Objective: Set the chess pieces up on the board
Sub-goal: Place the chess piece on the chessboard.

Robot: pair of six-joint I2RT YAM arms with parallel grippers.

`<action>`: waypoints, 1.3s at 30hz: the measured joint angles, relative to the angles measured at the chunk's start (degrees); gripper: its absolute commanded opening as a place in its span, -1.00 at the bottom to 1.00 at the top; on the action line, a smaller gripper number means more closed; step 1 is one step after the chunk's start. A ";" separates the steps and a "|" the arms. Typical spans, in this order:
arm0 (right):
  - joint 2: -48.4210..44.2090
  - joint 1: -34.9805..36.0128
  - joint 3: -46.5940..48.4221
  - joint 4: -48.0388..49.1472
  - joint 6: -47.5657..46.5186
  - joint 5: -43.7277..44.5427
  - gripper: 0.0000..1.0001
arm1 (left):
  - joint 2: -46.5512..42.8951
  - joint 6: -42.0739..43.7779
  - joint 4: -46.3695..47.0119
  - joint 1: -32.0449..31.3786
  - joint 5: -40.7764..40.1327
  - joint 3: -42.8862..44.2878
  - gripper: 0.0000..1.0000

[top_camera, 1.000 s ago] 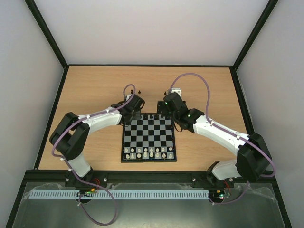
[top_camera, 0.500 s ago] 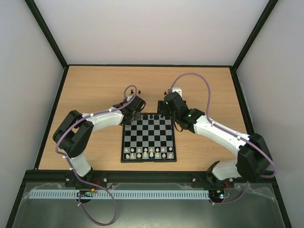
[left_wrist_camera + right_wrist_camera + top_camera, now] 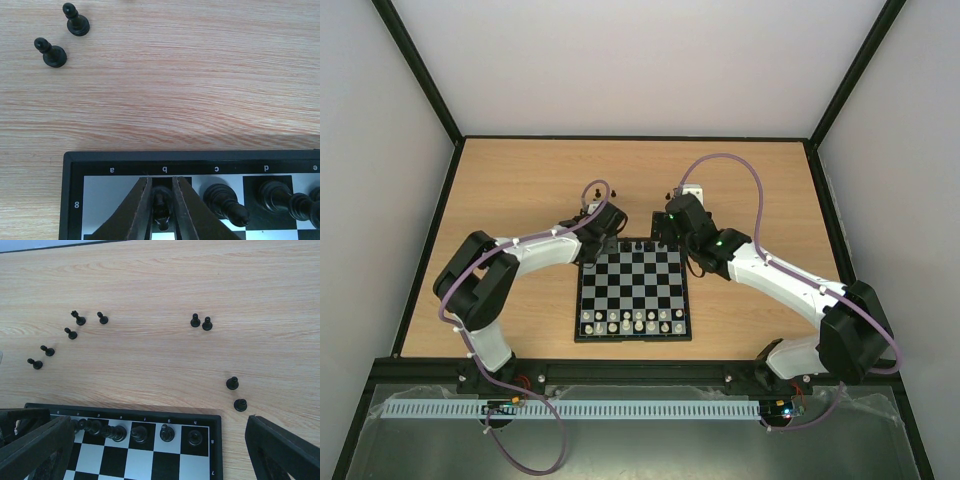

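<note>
Chess piece (image 3: 160, 206) inside left end effector (image 3: 161, 183)

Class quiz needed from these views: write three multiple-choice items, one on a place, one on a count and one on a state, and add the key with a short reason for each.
1. Where is the black piece that the left jaws pinch?
A) in the b column of row 8 on the board
B) above bare wood
C) in the h column

2. In the left wrist view, how many black pawns stand loose on the table?
A) none
B) two
C) five

3. How do the right jaws stand?
A) shut on a pawn
B) shut, empty
C) wide open, empty

Key:
1 A, the piece sits just below the letter b on the frame.
2 B, both stand at the upper left.
3 C, they sit at opposite edges of the right wrist view with nothing between them.
</note>
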 measured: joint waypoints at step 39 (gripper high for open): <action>0.00 0.00 0.00 0.00 0.00 -0.04 0.88 | 0.02 -0.02 0.59 -0.61 -0.55 0.02 -0.72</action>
